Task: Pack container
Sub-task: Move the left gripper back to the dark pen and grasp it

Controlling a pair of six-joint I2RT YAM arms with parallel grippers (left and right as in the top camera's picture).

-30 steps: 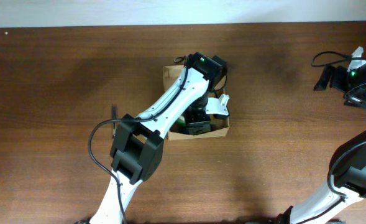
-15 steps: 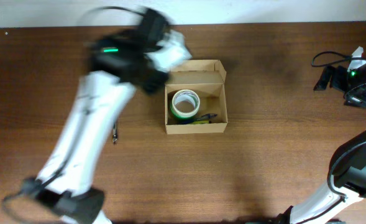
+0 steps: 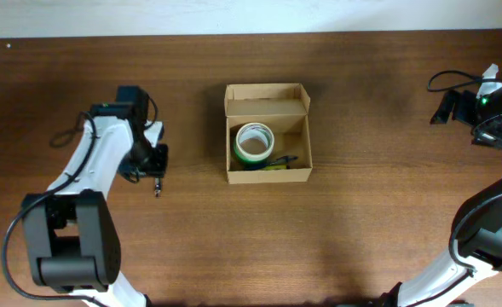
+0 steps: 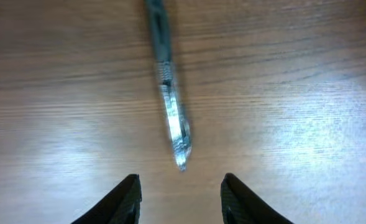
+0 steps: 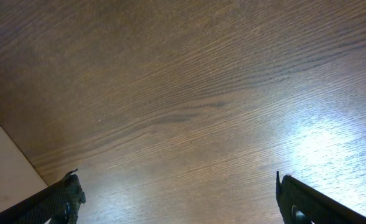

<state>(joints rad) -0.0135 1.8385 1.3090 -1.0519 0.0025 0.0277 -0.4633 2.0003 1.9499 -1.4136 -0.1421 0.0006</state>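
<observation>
**A:** Start big. What is where?

**B:** The wooden table [image 3: 361,213] fills the overhead view. The container [image 3: 268,176] sits near its middle towards the far edge, with its flap lid folded back away from the arms and the mouth facing up. I'd say it is left that way so things can be dropped straight in.

**A:** And inside?

**B:** A tape roll [image 3: 253,130] lies flat against the left wall. A slim green item [image 3: 278,164] lies along the near wall, but I can't tell what it is.

**A:** The claws?

**B:** The right gripper [image 5: 179,193] is parked at the far right edge, well apart from the box, with its fingers spread wide over bare wood and nothing between them. It looks to be keeping out of the way. The left gripper [image 4: 179,198] hangs to the left of the box with its fingers [image 4: 128,198] apart and empty. The tip of a clear-barrelled pen [image 4: 169,99] lies just ahead of them, flat on the table.

**A:** So the pen is next?

**B:** Likely, since the claw is lined up on it, but the pen isn't gripped yet.

**A:** Any writing?

**B:** None I can read. The box is plain, and the roll and pen are too small or blurred.
</observation>
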